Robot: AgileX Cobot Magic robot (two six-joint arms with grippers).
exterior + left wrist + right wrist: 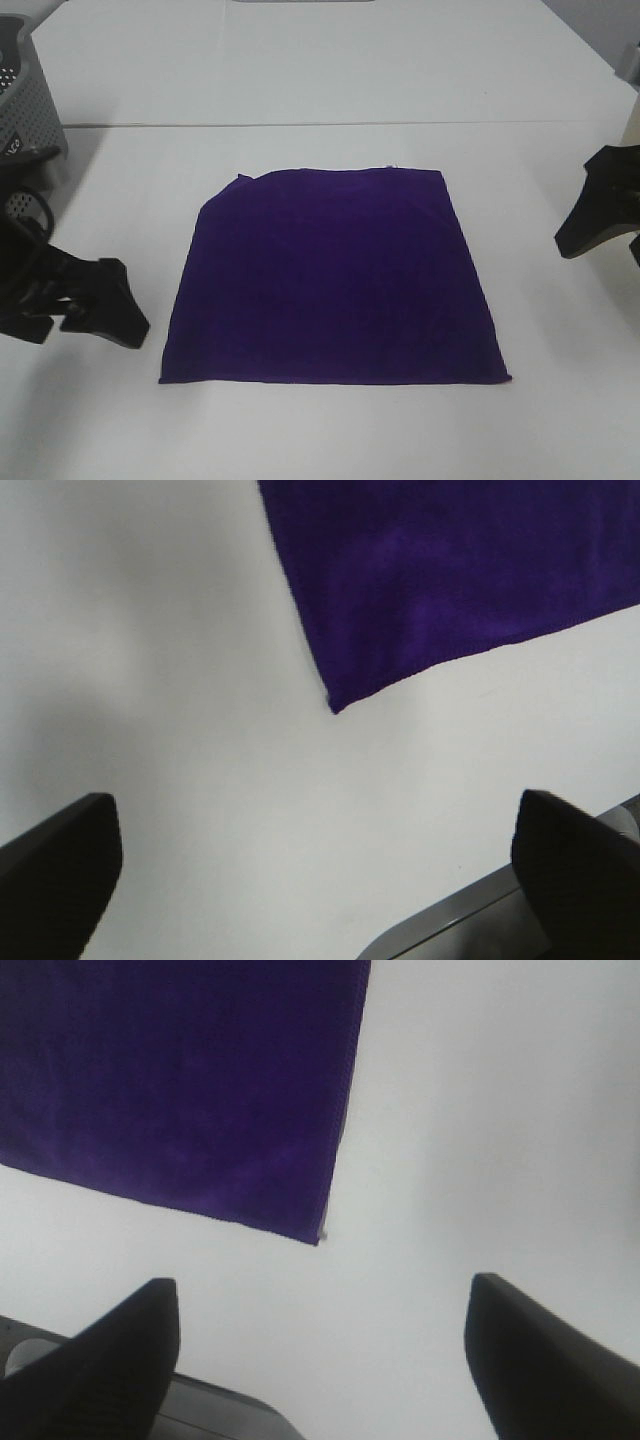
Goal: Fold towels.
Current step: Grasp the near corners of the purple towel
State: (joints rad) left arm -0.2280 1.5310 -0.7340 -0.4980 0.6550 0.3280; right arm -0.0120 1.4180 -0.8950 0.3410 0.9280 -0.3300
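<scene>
Jaws on the left gripper (320, 880) and right gripper (320, 1350) stand wide apart, empty, each over bare tabletop (330, 430) near a corner of the towel (335, 275). Folding looks unstarted; next, each must pinch a corner. Deep purple, it lies flat between them, its far-left corner perhaps slightly tucked.

A white table (320, 70) spreads out wide, a thin seam (330, 123) running straight across it. A grey perforated basket (35, 105) sits at the far left edge.
</scene>
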